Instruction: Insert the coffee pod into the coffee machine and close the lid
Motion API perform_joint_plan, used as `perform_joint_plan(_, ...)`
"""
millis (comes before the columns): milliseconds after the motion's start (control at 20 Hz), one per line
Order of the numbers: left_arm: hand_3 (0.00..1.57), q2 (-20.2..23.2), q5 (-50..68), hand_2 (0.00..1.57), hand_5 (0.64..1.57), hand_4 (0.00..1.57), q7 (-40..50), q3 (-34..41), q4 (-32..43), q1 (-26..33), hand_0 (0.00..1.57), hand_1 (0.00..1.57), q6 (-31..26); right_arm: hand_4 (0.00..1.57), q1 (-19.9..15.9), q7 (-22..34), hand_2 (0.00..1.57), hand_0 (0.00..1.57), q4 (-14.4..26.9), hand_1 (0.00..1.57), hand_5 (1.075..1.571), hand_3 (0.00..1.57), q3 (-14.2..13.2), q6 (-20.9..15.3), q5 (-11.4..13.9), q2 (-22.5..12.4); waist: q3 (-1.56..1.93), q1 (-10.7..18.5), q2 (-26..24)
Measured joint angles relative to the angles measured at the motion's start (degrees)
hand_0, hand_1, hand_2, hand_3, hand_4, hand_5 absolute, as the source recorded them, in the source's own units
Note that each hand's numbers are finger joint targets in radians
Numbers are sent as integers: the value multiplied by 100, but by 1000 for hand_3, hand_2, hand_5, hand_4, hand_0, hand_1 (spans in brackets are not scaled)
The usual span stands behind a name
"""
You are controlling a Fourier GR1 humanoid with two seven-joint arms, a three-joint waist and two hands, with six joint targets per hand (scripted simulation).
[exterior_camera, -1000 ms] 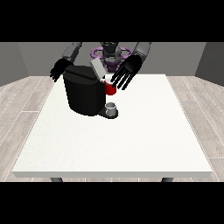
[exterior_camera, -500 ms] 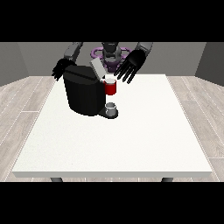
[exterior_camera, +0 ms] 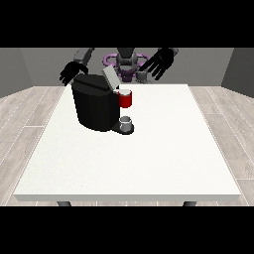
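Hand at view's left (exterior_camera: 73, 72) hovers behind the machine (exterior_camera: 97, 105), fingers hanging relaxed. Lid (exterior_camera: 110, 78) is up; pod (exterior_camera: 126, 98) sits at the machine's front, above the cup (exterior_camera: 126, 122). Hand at view's right (exterior_camera: 159, 63) is raised, fingers spread. Watch it: an unseated pod could jam the lid.

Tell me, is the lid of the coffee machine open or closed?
Open: the grey lid stands tilted up above the black coffee machine.

White table (exterior_camera: 149, 158), black coffee machine (exterior_camera: 94, 106) on its far-left part.
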Motion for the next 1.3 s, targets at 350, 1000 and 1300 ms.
perform_joint_plan(350, 0, -668, 999, 0, 1571, 0, -335, 658, -74, 972, 0, 0, -127, 390, 462, 35, 0, 0, -116, 0, 1571, 0, -32, 132, 37, -227, -2, 525, -915)
perform_joint_plan(1000, 0, -1306, 1920, 0, 1571, 57, -365, 977, -475, 2270, 0, 0, -372, 0, 65, 783, 0, 0, -905, 0, 1571, 0, 227, 833, -125, -678, 1, 1153, -1589)
perform_joint_plan(1300, 0, -1554, 2257, 0, 1571, 0, -264, 872, -955, 2673, 0, 0, -561, 238, -236, 848, 0, 0, -889, 0, 1571, 0, 354, 988, 14, -780, 2, 1529, -1471)
